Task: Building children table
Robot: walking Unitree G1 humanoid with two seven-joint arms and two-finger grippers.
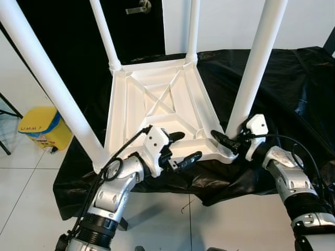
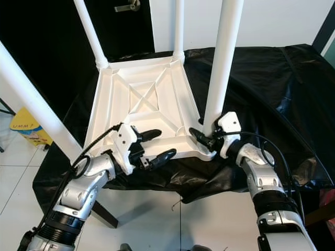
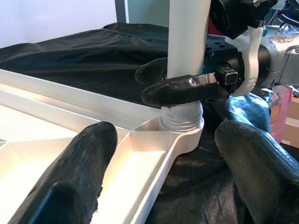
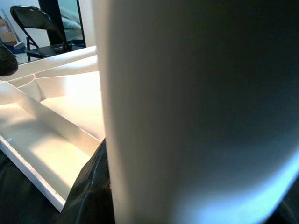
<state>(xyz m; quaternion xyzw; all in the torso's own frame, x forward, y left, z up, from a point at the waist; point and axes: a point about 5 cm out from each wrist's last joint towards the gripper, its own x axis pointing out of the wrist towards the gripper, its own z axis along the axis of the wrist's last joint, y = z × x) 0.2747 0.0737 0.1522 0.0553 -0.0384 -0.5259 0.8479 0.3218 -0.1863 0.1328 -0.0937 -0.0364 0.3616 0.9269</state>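
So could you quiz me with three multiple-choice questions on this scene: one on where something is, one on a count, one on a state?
1. Where is the yellow bin?
A. on the floor to the robot's left
B. on the black cloth
C. inside the upturned white plastic table

2. How many white legs stand on the table?
A. two
B. three
C. four

3. What is the right gripper doing?
A. hanging idle
B. closed round the near right leg
C. lifting the cloth

Answers: 1 A, it sits on tiles beside the cloth. 2 C, one per corner. 3 B, fingers clasp its base.
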